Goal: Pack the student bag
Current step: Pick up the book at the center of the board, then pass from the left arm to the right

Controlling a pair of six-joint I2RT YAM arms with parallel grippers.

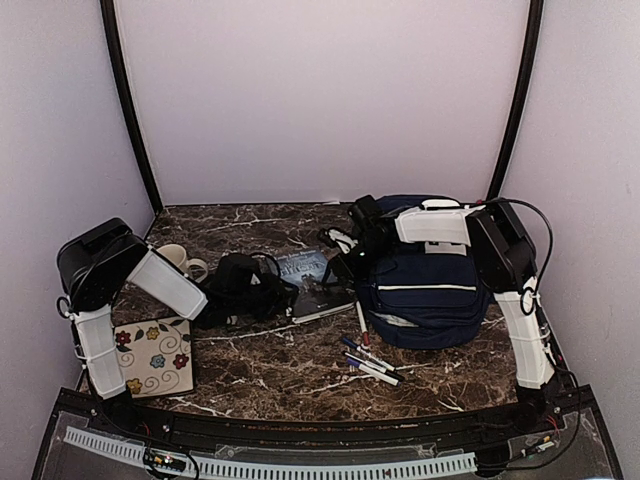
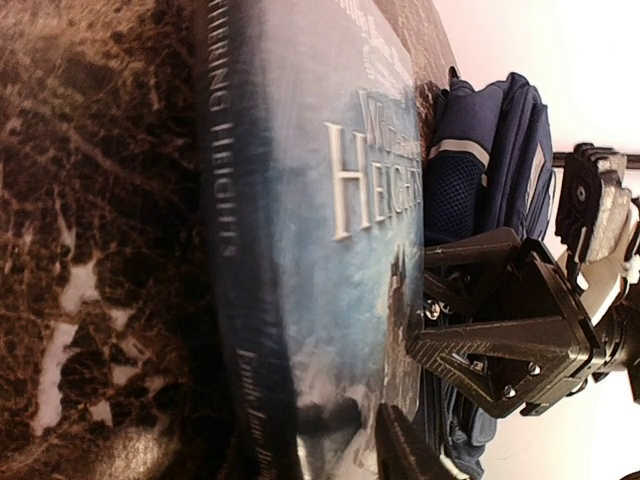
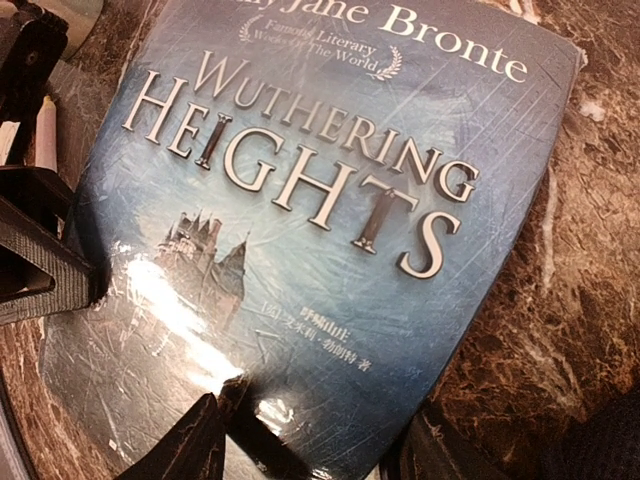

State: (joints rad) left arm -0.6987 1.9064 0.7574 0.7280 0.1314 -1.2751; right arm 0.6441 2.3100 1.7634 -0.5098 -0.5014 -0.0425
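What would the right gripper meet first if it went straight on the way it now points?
The Wuthering Heights book: the right gripper aims its open fingers at the front cover, probably close, though depth is unclear.

The student bag (image 1: 420,290), a bulky navy-blue backpack with thin white stripes across its front pockets, is lying slumped on the right side of the dark marble table (image 1: 290,375), its striped front turning up and toward the near edge.
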